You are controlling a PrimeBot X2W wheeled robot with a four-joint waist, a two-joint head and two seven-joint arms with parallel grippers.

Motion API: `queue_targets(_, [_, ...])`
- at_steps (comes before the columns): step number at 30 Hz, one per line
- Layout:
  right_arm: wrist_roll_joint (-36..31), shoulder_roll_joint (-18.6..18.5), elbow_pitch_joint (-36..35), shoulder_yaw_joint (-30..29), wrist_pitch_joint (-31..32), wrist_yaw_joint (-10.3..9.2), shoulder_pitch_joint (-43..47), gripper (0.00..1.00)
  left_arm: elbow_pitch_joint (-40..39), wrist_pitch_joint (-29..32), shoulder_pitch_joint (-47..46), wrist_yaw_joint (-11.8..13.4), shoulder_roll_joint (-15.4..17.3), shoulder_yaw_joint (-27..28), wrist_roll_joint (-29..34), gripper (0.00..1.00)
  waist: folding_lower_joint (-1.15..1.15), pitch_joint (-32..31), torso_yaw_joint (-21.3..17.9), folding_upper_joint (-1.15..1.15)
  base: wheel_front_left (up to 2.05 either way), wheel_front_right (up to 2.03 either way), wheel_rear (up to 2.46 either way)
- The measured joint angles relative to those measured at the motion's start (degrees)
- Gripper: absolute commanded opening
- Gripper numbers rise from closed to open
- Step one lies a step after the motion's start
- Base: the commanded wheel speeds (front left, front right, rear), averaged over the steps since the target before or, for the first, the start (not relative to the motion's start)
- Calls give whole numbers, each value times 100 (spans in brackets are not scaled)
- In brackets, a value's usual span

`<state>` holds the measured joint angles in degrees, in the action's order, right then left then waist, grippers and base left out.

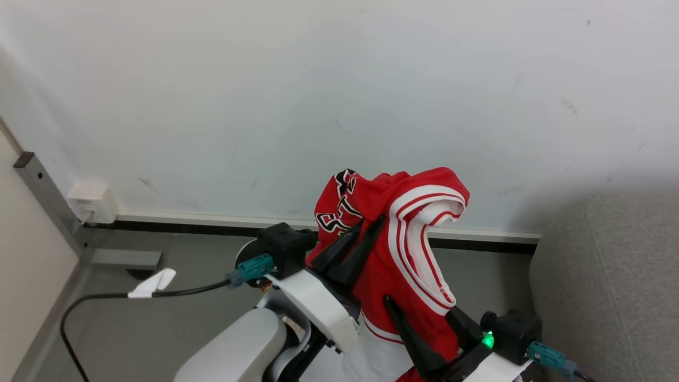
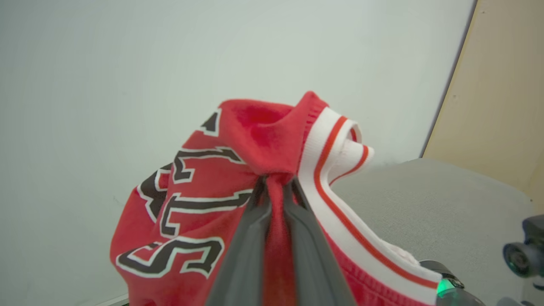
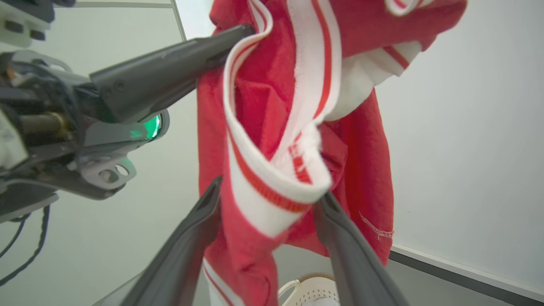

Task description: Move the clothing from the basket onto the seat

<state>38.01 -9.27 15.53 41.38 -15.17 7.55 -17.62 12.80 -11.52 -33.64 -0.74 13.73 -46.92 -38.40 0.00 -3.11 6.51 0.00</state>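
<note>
Within the left pincer (image 2: 276,183), clenched, a fold of the clothing (image 2: 191,178) is gripped; the right pincer (image 3: 270,191) is spread, cloth hanging loose between its fingers. Carrying is judged under way; a swing to the seat (image 1: 610,276), right of both pincers, is called for. Below the right pincer, the basket (image 3: 312,293) is revealed by the right wrist view.

The clothing (image 1: 403,249) hangs bunched. Its lower part runs off the head view's bottom edge behind the arms, and it cannot be told whether it is one garment or two. Its block letters are folded and unreadable. The left gripper (image 2: 276,180) has its fingertips buried in a red fold. The basket (image 3: 308,293) appears as a sliver of perforated rim at the right wrist view's bottom edge. The sofa (image 1: 610,286) is cut by the right and bottom edges.
</note>
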Motion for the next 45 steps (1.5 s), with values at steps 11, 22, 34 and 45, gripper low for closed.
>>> queue_targets(11, [237,32,331,342,0,0,-344,100,-68,85,44,-33,-71,-166,-59,0,0,-37,308,0,0,0,0])
queue_targets(22, [299,30,397,248,0,1,-357,0,-16,85,126,-20,-29,-176,-115,0,0,-27,343,0,0,0,0])
queue_targets(34, [114,24,229,-100,2,0,-244,0,155,34,227,65,16,-165,-177,19,0,-35,88,0,0,0,0])
queue_targets(45, [-278,-200,-102,-711,2,0,-242,0,162,-77,271,131,40,-89,-200,100,0,-6,-249,0,0,0,0])
